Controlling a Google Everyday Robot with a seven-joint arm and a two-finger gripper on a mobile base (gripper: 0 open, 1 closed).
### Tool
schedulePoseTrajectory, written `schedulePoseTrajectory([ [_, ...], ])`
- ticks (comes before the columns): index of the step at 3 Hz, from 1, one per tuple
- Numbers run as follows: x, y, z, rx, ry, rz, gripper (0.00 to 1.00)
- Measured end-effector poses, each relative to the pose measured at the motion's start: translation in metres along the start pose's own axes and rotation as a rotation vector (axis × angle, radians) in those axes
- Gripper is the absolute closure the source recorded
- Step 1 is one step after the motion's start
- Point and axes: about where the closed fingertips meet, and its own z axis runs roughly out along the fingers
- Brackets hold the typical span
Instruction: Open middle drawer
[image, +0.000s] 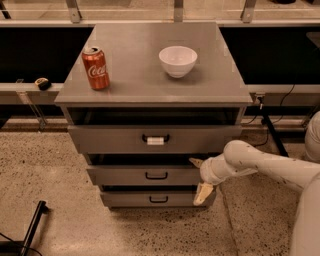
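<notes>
Fingers (202, 194) spread apart (one high, one low), at right end of middle drawer (125, 176)

The gripper (200, 178) is found at the right end of the middle drawer (125, 176), its fingers spread above and below the drawer front. The black loop handle (156, 175) is reachable from straight ahead. Access from above is restricted by the top drawer (110, 140), which projects forward over it. The lowest drawer (125, 199) lies just beneath. Open floor (100, 230) is recorded before the cabinet. A black bar (34, 225) is noted well to the left.
</notes>
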Motion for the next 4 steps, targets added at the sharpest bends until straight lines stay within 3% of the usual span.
schedulePoseTrajectory([
  [2,0.0231,-0.0118,0.0085,0.008,0.053,0.042,0.16],
  [4,0.0237,-0.016,0.0134,0.014,0.07,0.045,0.2],
])
